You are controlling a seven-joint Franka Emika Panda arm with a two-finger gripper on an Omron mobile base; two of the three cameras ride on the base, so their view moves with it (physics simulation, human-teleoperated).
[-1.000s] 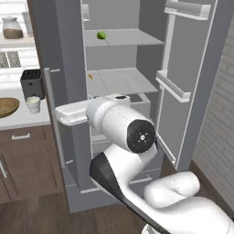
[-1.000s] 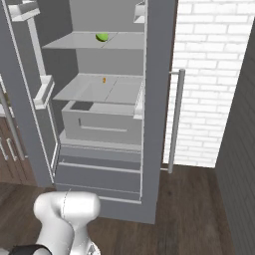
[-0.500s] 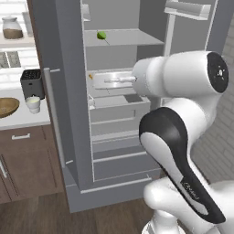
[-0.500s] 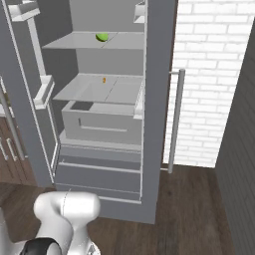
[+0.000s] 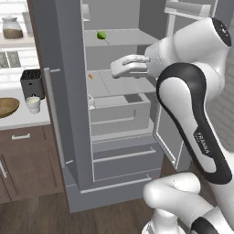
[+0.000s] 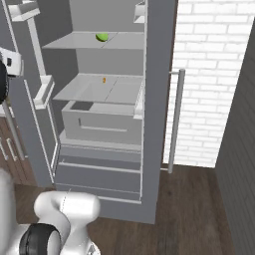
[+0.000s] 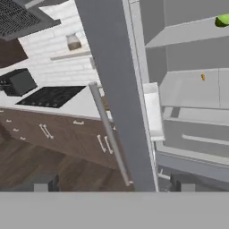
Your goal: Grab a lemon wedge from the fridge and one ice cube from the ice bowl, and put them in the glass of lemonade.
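The white arm's end effector (image 5: 115, 68) hangs wide open and empty, level with the tall grey fridge's (image 5: 64, 114) middle shelf. Nothing fetched yet: the tiny yellow-orange lemon wedge (image 5: 101, 34) sits deeper, on the fridge's middle shelf.

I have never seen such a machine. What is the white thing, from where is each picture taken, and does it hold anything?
The white thing is a robot arm on a base that drives. Two pictures come from cameras on that base, left and right; the third comes from a camera on its hand. It faces an open grey fridge. Its gripper is open and holds nothing. A small green piece lies on an upper shelf, and a tiny orange-yellow bit, perhaps the lemon wedge, on the shelf below. On the counter at the left stand a wooden bowl, a small cup and a black toaster.
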